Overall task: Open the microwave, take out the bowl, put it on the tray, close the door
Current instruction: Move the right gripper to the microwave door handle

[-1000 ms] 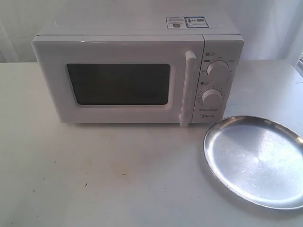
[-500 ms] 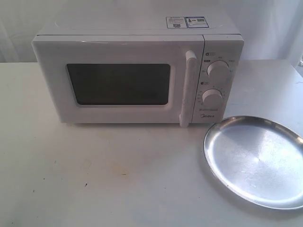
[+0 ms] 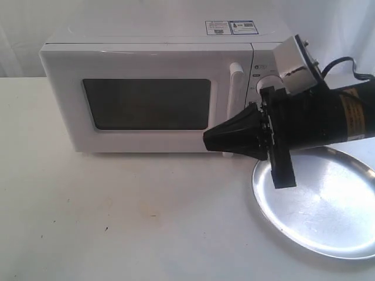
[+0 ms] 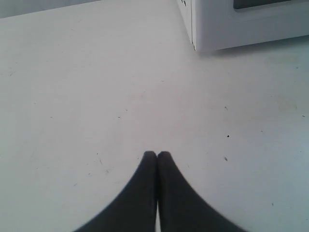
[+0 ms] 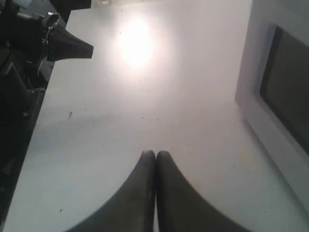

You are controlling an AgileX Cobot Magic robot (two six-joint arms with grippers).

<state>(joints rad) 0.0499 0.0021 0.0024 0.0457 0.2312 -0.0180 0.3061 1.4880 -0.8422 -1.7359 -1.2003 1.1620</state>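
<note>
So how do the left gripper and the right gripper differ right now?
The right gripper shows in the exterior view, pointing across the front of the door at the lower end of its handle; the left gripper is outside that view. The right gripper hangs near the tray; the left gripper is over bare table well away from the microwave. Both are black with jaws shut on nothing.

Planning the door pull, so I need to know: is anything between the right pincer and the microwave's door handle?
Nothing visible does. The right pincer, shut, hangs in front of the closed door, and in the exterior view its body overlaps the lower part of the handle.
</note>
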